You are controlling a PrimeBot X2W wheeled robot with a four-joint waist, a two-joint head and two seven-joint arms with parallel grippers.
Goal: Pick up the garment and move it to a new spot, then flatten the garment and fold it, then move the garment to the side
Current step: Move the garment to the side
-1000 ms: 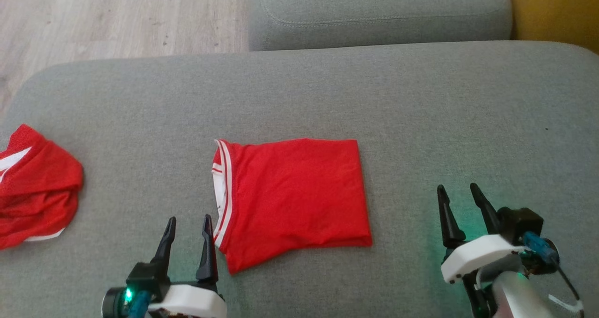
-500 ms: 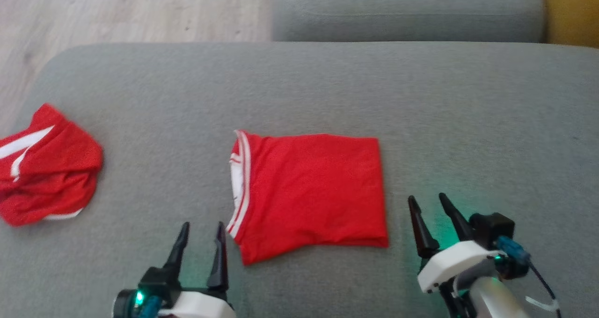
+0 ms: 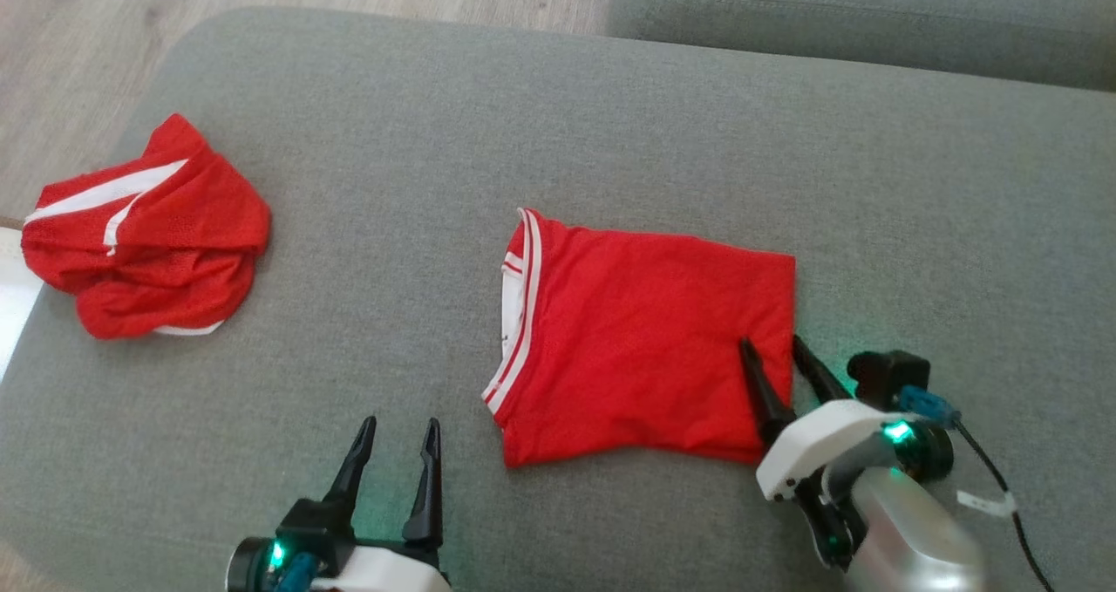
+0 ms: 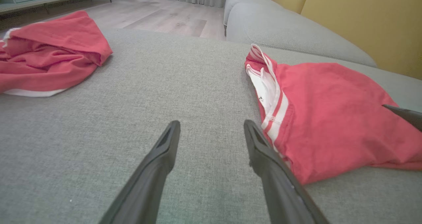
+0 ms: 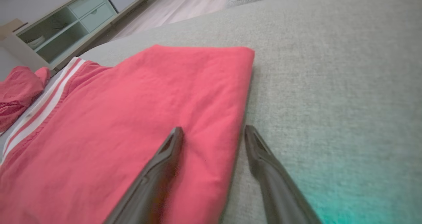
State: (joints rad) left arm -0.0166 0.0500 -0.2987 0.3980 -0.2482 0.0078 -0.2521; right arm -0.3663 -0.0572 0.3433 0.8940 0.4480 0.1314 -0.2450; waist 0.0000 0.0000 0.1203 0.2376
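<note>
The right gripper (image 3: 771,341), fingers spread, straddles the right edge of the folded red garment (image 3: 645,348). The left gripper (image 3: 401,420), also spread, is just beside that garment's striped corner.

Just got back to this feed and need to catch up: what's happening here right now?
The robot is working on a folded red garment lying flat in the middle of the grey sofa cushion. Its right gripper is open and straddles the garment's right edge, one finger over the cloth, the other over the cushion; nothing is gripped yet. The left gripper hangs open near the striped left edge, holding nothing. A second, crumpled red garment lies apart at the cushion's far left.
</note>
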